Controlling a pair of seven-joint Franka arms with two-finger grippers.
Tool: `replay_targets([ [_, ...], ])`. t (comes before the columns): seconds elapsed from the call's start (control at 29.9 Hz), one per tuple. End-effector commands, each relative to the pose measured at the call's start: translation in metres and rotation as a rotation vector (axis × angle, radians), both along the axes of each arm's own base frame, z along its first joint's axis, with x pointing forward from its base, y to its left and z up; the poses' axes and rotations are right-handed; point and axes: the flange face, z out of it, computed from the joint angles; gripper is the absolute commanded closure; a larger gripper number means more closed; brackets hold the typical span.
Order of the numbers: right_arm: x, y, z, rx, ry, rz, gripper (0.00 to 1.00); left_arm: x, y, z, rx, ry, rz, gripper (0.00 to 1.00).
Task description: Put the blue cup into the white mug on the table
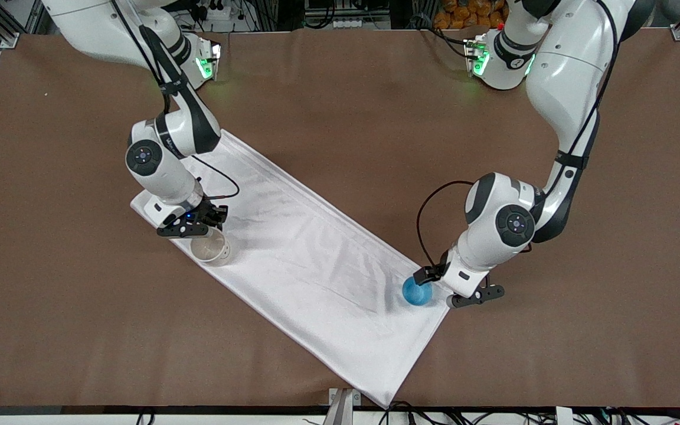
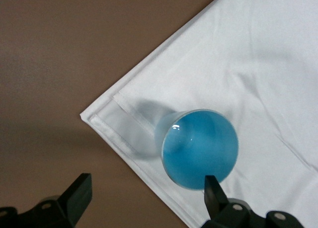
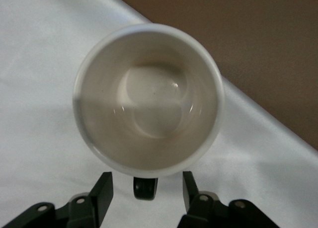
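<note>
A matte brown table [image 1: 340, 88] carries a long white cloth [image 1: 304, 260]. At the right arm's end, the white mug [image 1: 211, 248] stands empty, its handle bracketed by the right gripper [image 3: 145, 190], not yet clamped. The blue cup [image 1: 417, 291] remains unlifted between the spread jaws of the left gripper [image 2: 146, 190].

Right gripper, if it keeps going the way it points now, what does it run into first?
Most likely the black handle of the white mug. In the right wrist view the handle sits between the right gripper's jaws, which are not yet on it. Depth is hard to judge, so the white cloth underneath could come first.
</note>
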Motion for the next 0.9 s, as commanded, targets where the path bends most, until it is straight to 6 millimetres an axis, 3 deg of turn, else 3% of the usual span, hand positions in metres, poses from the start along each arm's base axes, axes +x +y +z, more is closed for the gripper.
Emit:
replay_targets([
  [0.0,0.000,0.011,0.011,0.011,-0.018,-0.017,1.00,0.003,-0.008,-0.013,-0.009,-0.012,0.012,0.00],
  [0.17,0.000,0.023,0.025,0.019,-0.034,-0.026,1.00,0.000,-0.014,-0.018,0.001,-0.015,-0.002,0.02],
  [0.33,-0.004,0.052,0.043,0.037,-0.057,-0.045,1.00,-0.002,-0.016,-0.026,0.003,-0.002,0.010,0.37],
  [0.4,-0.006,0.066,0.049,0.041,-0.052,-0.058,1.00,-0.003,-0.016,-0.031,0.005,0.008,0.028,0.43],
  [0.6,-0.013,0.130,0.079,0.050,-0.039,-0.114,1.00,-0.001,-0.009,-0.039,0.017,0.015,0.042,0.58],
  [0.77,-0.032,0.198,0.107,0.046,-0.013,-0.129,1.00,-0.002,-0.008,-0.043,0.021,0.021,0.045,0.89],
  [0.87,-0.039,0.233,0.118,0.028,-0.015,-0.151,1.00,0.000,-0.005,-0.043,0.030,0.017,0.044,1.00],
])
